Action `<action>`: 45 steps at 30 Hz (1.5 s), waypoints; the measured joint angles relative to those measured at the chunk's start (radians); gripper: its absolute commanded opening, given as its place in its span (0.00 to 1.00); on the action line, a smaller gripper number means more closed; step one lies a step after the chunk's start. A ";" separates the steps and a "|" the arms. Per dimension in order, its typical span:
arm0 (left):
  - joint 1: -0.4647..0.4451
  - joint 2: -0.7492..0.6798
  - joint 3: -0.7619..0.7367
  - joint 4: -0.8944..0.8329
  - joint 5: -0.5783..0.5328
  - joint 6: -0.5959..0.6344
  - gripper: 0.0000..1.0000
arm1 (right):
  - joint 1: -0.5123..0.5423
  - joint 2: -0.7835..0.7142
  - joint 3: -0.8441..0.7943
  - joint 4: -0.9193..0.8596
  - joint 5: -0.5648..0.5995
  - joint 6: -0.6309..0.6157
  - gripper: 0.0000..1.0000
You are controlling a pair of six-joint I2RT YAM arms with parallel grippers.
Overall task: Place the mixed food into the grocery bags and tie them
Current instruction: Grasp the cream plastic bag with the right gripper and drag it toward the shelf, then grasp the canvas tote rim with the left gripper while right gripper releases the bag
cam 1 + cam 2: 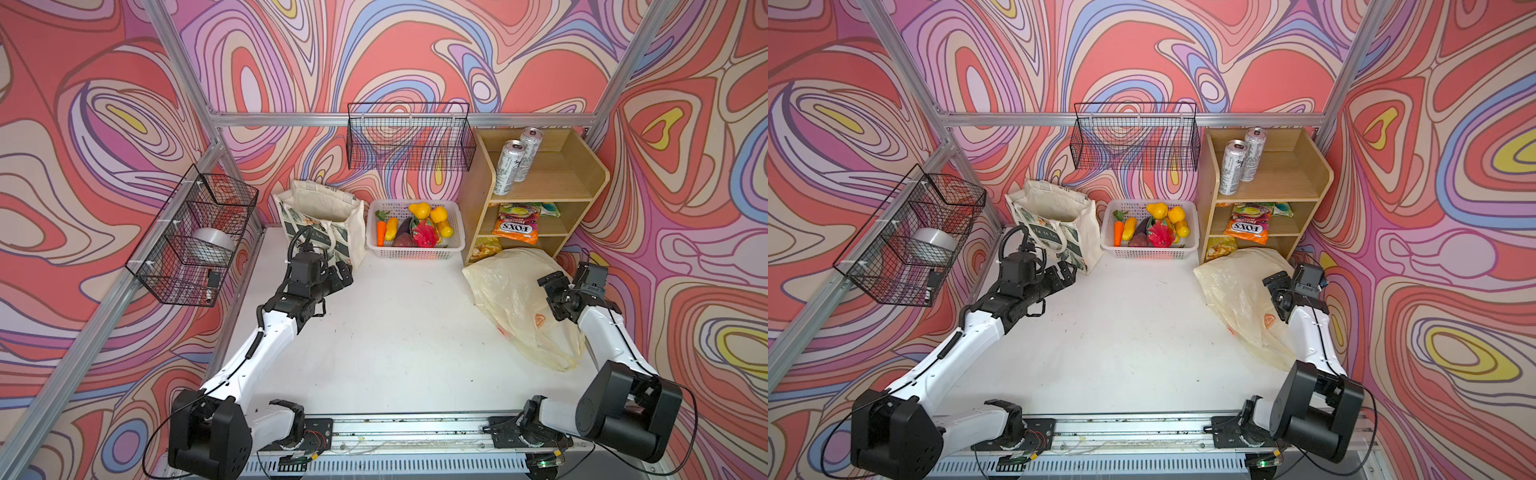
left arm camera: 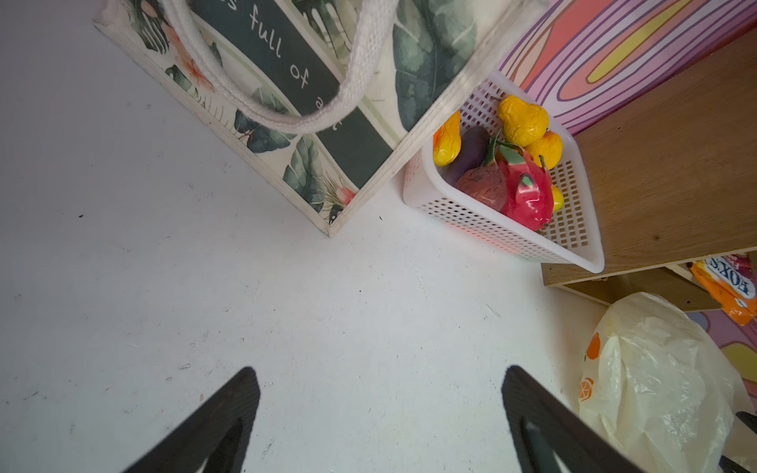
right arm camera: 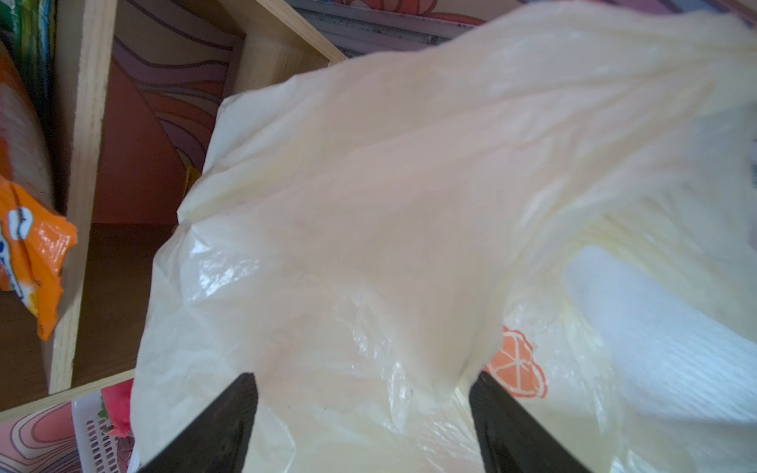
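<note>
A: Where is the food?

B: The toy fruits and vegetables (image 1: 419, 226) are heaped inside the white basket (image 1: 415, 251), at the back of the bench (image 1: 395, 340). Just right of the basket stands a wooden shelf (image 1: 582, 178). It has 2 silver cans (image 1: 510, 166) upright on its top board, and the orange FOX'S packet (image 1: 515, 230) lies with other packets on the middle board.

A: And the bags?

B: The canvas tote (image 1: 320, 216) stands upright just left of the basket, mouth open. The yellow plastic bag (image 1: 511, 291) lies crumpled on the bench, right of the basket and nearer the arm bases. Its far end is against the foot of the shelf.

A: The left claw?

B: The left claw (image 2: 379, 372) is spread wide with nothing between its fingers. It is high over bare bench, left of the basket and nearer the arm bases, close to the tote's near corner.

A: The right one?

B: The right claw (image 3: 362, 376) is well right of the basket, over the plastic bag, also spread wide. The wrist view shows film billowing between its fingers, but they pinch nothing. I cannot tell whether the film touches them.
</note>
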 measured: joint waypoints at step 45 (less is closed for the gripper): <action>0.136 0.800 1.181 -0.583 -0.256 -0.170 0.87 | 0.706 -0.076 0.140 0.016 -0.272 -0.116 0.83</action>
